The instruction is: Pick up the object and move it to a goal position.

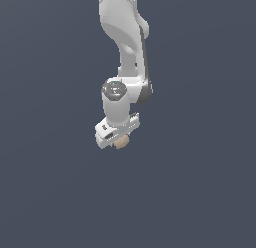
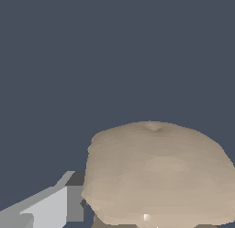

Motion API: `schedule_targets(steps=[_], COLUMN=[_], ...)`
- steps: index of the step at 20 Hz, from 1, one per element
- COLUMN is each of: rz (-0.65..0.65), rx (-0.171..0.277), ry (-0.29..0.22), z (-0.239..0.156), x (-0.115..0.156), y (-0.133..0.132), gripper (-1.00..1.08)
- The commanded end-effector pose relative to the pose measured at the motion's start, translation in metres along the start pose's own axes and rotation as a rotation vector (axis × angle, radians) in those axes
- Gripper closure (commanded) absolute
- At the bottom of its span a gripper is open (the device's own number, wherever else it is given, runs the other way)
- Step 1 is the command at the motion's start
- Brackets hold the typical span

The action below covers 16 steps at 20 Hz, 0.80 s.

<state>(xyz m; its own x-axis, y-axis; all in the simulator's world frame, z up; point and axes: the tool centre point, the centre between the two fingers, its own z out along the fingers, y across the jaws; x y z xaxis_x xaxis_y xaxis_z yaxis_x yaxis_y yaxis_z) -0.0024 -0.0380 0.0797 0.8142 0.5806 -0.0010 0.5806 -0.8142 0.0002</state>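
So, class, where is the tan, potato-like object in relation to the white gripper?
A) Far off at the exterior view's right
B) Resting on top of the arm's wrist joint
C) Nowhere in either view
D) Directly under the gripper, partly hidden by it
D: in the exterior view the tan object peeks out just beneath the gripper, and it fills the wrist view close to a finger.

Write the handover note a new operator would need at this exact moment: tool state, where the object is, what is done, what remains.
Tool: low over the object, straddling it; one finger shows beside it, but whether it is shut cannot be told.
Object: tan lump, mostly hidden under the tool in the exterior view; whether it has been lifted is unclear.
Done: approach and alignment.
Left: confirm the grasp, lift, carry to the goal. No goal marker is visible.
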Motion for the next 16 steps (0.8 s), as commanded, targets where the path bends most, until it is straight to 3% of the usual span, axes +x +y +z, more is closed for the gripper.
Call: schedule_targets(steps=[1, 16], rz=[0.0, -0.001], rx=[-0.001, 0.0], ry=[0.001, 0.001], z=[-0.017, -0.176], x=[-0.004, -0.042], y=[-0.001, -0.013], gripper=[1.08, 1.08])
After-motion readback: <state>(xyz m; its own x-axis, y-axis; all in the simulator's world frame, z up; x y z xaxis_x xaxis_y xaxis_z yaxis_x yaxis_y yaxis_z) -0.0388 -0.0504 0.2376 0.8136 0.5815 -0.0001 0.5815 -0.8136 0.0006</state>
